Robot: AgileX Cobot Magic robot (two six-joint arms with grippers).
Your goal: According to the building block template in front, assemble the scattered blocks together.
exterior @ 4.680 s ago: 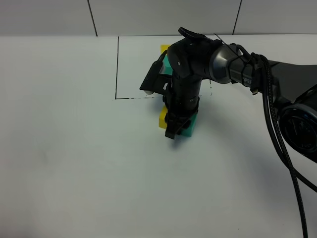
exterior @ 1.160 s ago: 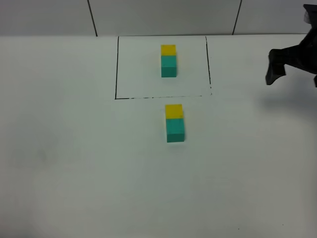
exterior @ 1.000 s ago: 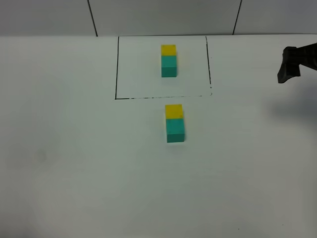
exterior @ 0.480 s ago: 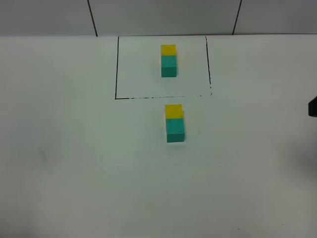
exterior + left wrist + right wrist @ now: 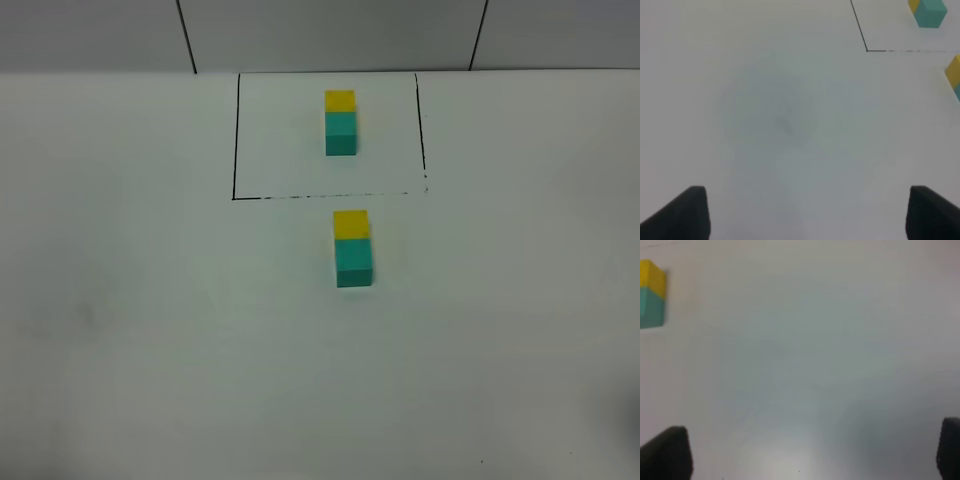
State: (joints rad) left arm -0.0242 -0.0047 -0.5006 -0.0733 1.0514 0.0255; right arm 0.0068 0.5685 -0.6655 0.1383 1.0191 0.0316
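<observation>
The building block template, a yellow cube (image 5: 340, 100) joined to a teal cube (image 5: 340, 132), sits inside the black-line rectangle (image 5: 236, 140) at the back. The scattered blocks stand joined just in front of the rectangle: the yellow cube (image 5: 351, 224) touches the teal cube (image 5: 353, 263). Neither gripper shows in the exterior view. My left gripper (image 5: 807, 215) is open and empty, with the template (image 5: 928, 12) and the yellow cube (image 5: 954, 71) far off. My right gripper (image 5: 807, 452) is open and empty; the joined yellow cube (image 5: 653, 275) and teal cube (image 5: 651, 309) lie far from it.
The white table (image 5: 150, 330) reaches back to a grey wall (image 5: 320, 30) with dark seams. Nothing else stands on it besides the two pairs of cubes.
My right arm has drawn back to the right and left the exterior view. It was on the front pair 4.7 s ago; that pair now stands free and has moved a little.
</observation>
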